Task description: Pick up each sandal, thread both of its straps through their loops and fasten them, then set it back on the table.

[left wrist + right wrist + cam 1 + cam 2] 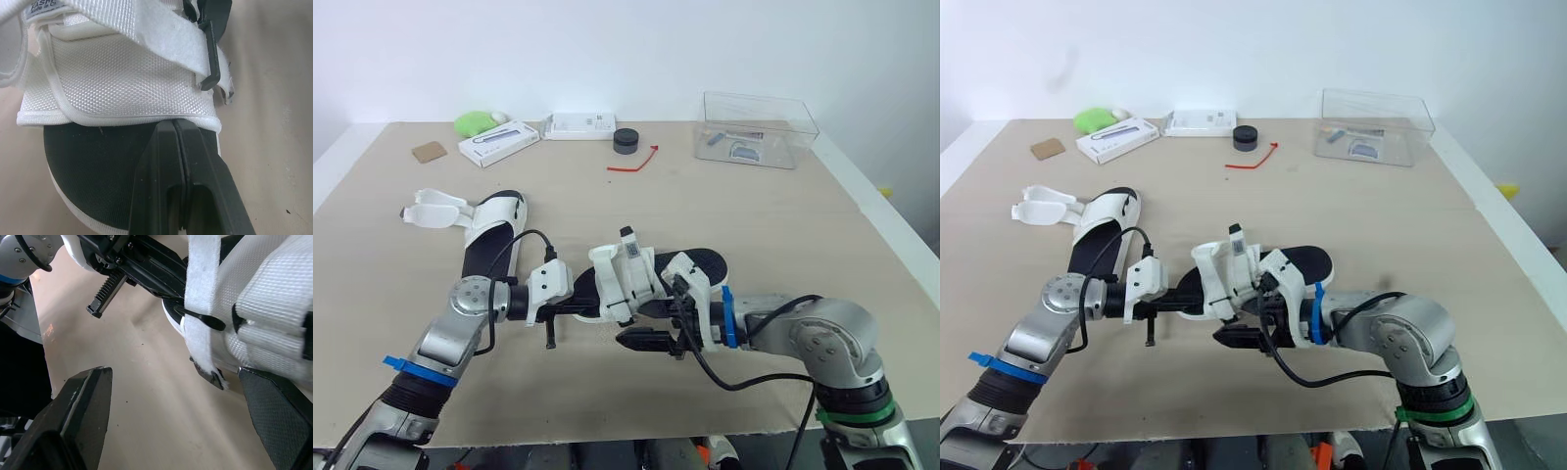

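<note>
The near sandal is partly covered by both grippers. Its edge towards the robot is hidden, and it cannot be made out whether it is resting on the table or is lifted a little. In the left wrist view the sandal is cut off, so that only some parts are seen: a part of the black footbed, the white woven upper, and a strap that runs to a black loop. The left gripper is placed at the left end of this sandal. Its fingers are pressed together with the tips against the hem of the upper, but whether cloth is pinched between them cannot be told. The right gripper is placed just in front of the sandal's right half, with its fingers spread wide apart and nothing gripped. A loose strap end is seen hanging from the sandal between the two fingers, touching neither. The second sandal is laid on the table behind and to the left of the near sandal, well apart from it, with its straps opened.
</note>
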